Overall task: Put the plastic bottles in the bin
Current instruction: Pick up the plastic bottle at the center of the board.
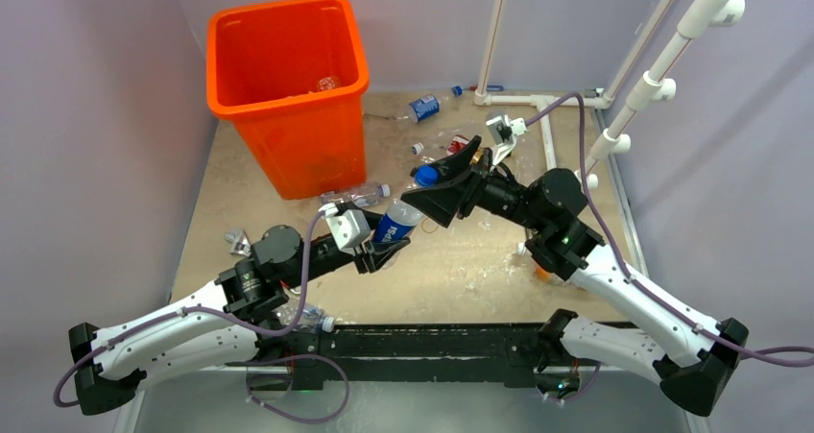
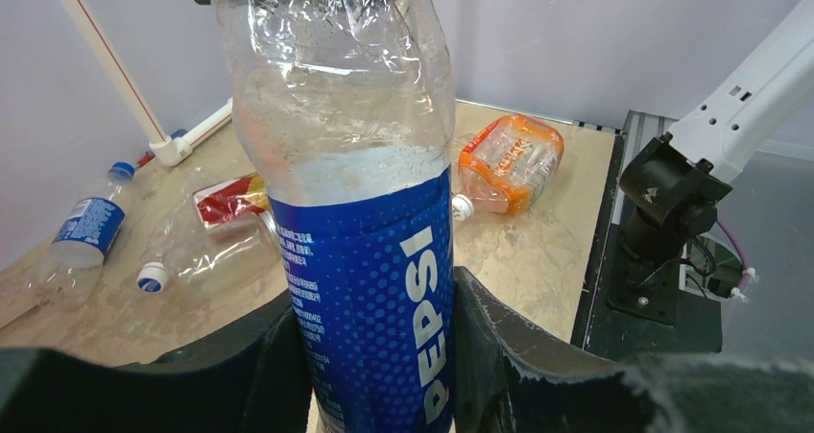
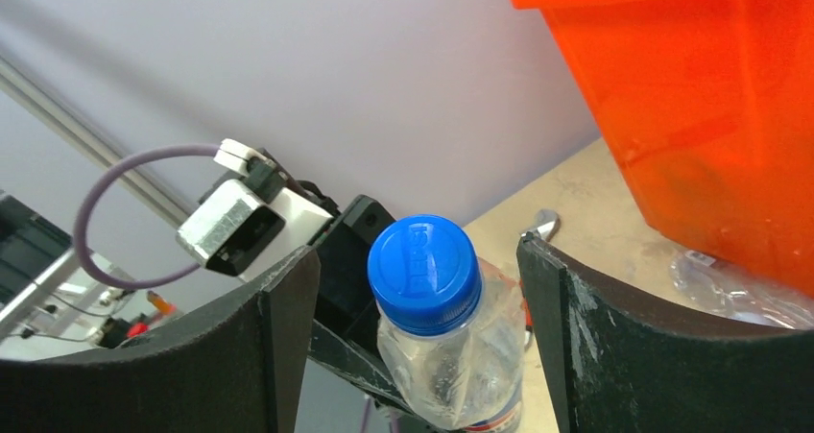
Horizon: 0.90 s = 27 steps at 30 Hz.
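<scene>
My left gripper (image 1: 379, 251) is shut on a clear plastic bottle (image 1: 396, 220) with a blue Pepsi label (image 2: 370, 260), held off the table with its blue cap (image 3: 424, 270) pointing at the right arm. Both left fingers (image 2: 509, 347) press on the label. My right gripper (image 1: 437, 188) stands open around the cap end, with a gap on each side between its fingers (image 3: 576, 327) and the bottle. The orange bin (image 1: 307, 145) stands at the back left, with one bottle (image 1: 328, 84) inside it. More bottles lie on the table: one by the bin (image 1: 360, 195), one at the back (image 1: 423, 107), an orange-tinted one (image 2: 509, 159).
A white pipe frame (image 1: 538, 97) runs along the back right. A small metal tool (image 1: 237, 239) lies left of the left arm. Another crushed bottle (image 1: 307, 318) rests by the black rail (image 1: 432, 342) at the near edge. Purple walls close in both sides.
</scene>
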{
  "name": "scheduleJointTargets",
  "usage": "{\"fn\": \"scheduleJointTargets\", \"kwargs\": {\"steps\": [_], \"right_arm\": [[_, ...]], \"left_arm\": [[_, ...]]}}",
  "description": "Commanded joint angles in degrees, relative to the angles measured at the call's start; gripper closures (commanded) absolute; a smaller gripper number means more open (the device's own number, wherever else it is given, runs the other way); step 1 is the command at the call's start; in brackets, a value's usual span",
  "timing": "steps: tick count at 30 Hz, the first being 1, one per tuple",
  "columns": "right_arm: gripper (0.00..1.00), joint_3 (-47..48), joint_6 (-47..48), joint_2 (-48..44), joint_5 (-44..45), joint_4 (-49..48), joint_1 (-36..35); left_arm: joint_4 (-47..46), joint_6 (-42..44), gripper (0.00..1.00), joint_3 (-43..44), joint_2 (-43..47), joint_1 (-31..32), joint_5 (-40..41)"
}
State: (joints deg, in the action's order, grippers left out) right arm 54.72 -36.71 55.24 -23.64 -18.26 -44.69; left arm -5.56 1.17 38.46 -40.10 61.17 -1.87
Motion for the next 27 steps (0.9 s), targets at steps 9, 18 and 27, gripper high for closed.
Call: {"fn": "scheduleJointTargets", "kwargs": {"steps": [9, 18, 27], "right_arm": [[0.56, -2.4, -8.0, -0.2, 0.9, -11.3, 0.0], [1.00, -1.3, -5.4, -0.8, 0.4, -10.2, 0.0], [1.00, 1.1, 1.1, -3.7, 4.0, -5.0, 0.1]], "left_arm": [[-2.9, 0.6, 0.80, 0.2, 0.9, 0.2, -0.3], [2.0, -0.7, 0.28, 3.6, -0.3, 0.2, 4.5], [-1.3, -3.2, 0.01, 0.9, 5.8, 0.2, 13.0]]}}
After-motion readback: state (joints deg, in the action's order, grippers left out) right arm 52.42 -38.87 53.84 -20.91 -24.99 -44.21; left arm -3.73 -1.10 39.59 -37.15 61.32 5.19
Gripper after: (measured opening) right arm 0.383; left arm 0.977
